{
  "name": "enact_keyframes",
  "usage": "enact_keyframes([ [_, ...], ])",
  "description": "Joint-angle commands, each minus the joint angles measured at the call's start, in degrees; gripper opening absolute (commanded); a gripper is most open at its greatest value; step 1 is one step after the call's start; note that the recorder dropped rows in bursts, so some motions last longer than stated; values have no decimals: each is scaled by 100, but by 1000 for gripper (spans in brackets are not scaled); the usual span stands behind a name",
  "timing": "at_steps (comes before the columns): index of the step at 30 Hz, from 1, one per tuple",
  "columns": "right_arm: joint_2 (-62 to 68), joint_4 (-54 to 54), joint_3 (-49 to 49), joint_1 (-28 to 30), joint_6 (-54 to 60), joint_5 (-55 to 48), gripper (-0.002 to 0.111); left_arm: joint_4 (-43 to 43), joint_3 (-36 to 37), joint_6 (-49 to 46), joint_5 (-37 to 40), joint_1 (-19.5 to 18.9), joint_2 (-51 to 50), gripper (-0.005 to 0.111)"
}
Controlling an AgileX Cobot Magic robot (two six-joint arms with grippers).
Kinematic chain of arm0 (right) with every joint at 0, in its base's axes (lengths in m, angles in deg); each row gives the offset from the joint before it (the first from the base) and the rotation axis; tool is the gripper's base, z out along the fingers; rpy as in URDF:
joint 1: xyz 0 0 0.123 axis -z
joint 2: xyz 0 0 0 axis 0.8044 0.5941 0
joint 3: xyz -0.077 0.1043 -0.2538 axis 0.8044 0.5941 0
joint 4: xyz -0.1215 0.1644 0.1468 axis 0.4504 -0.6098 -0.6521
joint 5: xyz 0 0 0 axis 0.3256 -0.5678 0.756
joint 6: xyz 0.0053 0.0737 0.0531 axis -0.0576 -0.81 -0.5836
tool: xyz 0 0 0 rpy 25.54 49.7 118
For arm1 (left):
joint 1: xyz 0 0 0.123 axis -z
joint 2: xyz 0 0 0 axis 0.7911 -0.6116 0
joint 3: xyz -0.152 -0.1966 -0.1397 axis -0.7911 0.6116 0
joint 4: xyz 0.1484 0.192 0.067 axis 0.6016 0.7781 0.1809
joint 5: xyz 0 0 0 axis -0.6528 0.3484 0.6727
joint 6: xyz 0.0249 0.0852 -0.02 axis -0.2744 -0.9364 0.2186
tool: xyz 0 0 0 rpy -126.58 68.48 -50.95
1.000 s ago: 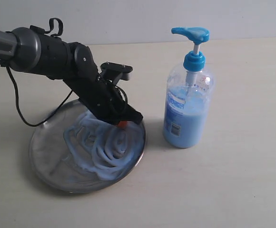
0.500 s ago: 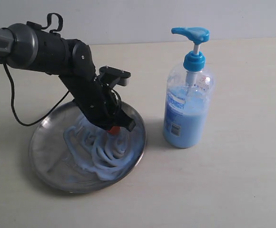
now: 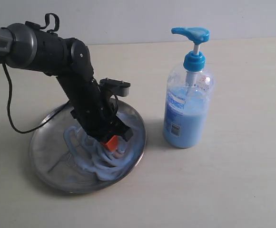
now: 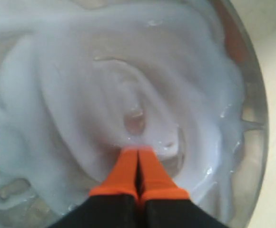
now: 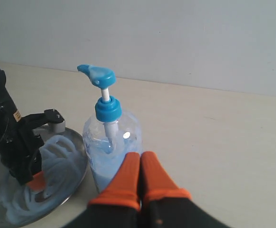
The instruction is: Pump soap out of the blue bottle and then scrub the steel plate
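Note:
The steel plate (image 3: pixel 45 156) lies on the table at the left, covered in swirled pale blue soap (image 3: pixel 100 159). My left gripper (image 3: pixel 113 144) is shut, its orange tips pressed down into the soap near the plate's middle; close up, the left gripper (image 4: pixel 138 151) shows both fingers together with nothing between them. The blue bottle (image 3: pixel 186 111) stands upright to the right of the plate, its pump head (image 3: pixel 191 33) raised. My right gripper (image 5: pixel 140 159) is shut and empty, hanging off the table on the near side of the blue bottle (image 5: pixel 110 152), outside the exterior view.
A black cable (image 3: pixel 12 111) loops from the left arm down beside the plate's left rim. The tan tabletop (image 3: pixel 242 180) stretches to the right of the bottle and in front of it. A pale wall (image 3: pixel 138 19) runs along the back.
The left gripper has swept from the plate's far right side toward its middle and front, dragging through the soap. The bottle has not moved.

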Motion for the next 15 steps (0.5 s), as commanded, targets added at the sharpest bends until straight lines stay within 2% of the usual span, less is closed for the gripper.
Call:
enact_keyframes([
  [1,-31,-17,53,13,35,76,0,-259,151,-277,96,30,-245,0],
  [15,-31,-17,53,13,35,76,0,-571,151,-368,-396,30,-245,0],
])
